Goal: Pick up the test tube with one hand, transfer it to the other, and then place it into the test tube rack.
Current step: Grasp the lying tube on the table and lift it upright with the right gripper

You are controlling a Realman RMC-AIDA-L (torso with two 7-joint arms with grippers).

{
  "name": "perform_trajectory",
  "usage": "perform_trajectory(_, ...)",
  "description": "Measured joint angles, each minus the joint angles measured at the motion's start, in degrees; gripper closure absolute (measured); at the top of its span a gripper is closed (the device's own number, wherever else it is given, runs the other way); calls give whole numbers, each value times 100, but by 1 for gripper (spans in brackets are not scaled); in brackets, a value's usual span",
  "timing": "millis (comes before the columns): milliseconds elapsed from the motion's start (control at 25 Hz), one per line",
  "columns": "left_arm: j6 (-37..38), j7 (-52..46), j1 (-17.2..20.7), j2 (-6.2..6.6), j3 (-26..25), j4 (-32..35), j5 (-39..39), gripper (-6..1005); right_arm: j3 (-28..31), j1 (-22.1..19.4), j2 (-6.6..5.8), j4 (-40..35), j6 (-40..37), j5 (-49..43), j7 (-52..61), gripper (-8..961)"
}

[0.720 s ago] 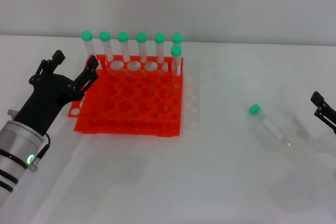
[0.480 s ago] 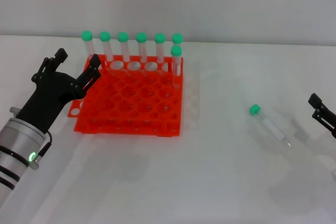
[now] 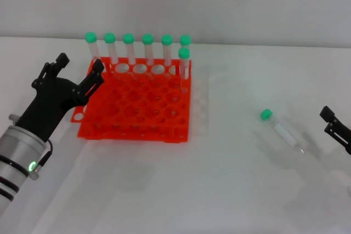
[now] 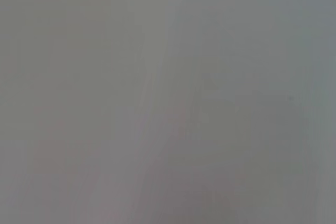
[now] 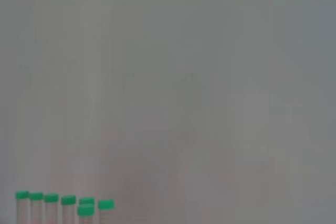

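The test tube (image 3: 281,129) lies on its side on the white table at the right, green cap toward the rack, pointed tip toward the near right. My right gripper (image 3: 329,120) shows only one black finger at the right edge, a short way right of the tube and not touching it. The orange-red test tube rack (image 3: 131,133) stands at the left centre. My left gripper (image 3: 80,63), on the green-lit arm, is open and empty just left of the rack's back left corner.
Several green-capped tubes (image 3: 147,47) stand upright along the rack's back row, and one more (image 3: 184,64) stands just in front at the right end. Their caps also show in the right wrist view (image 5: 63,201). The left wrist view shows only grey.
My right gripper has slid toward the near edge of the table, still beside the lying tube. My left gripper has barely shifted. The tube has not moved.
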Motion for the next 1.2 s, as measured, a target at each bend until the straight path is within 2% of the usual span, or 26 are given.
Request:
perform_trajectory(120, 0, -4, 50, 1, 7, -2, 10, 126, -91, -61, -56, -157, 42, -31, 292, 114)
perform_trajectory(280, 0, -22, 142, 2, 6, -3, 7, 126, -259, -263, -100, -908, -87, -176, 923, 114)
perform_trajectory(480, 1, -22, 210, 2, -14, -9, -21, 126, -477, -538, -260, -2780, -703, -1348, 2988, 115)
perform_trajectory(560, 1, -21, 236, 3, -15, -23, -22, 126, -470, -596, -298, -3820, -1003, -2199, 4191, 116)
perform_trajectory(600, 1, -22, 246, 2, -14, -28, -22, 126, -462, -601, -295, -4272, -1104, -2571, 4702, 116)
perform_trajectory(640, 1, -22, 255, 1, -10, -34, -16, 126, -462, -601, -295, -4272, -1104, -2571, 4702, 116)
perform_trajectory(720, 1, -21, 292, -6, -2, -42, 0, 126, -471, -514, -189, -5605, -1302, -3881, 6180, 117)
perform_trajectory(760, 1, -21, 310, -9, -2, -46, 2, 126, -481, -505, -178, -5673, -1318, -3975, 6285, 117)
perform_trajectory(920, 6, -103, 356, -18, 2, -69, 14, 126, -877, -316, -110, -6800, -1373, -5079, 7724, 119)
perform_trajectory(1200, 35, -379, 435, 7, 5, -46, 21, 127, -1935, 47, -76, -8248, -1389, -7352, 10438, 121)
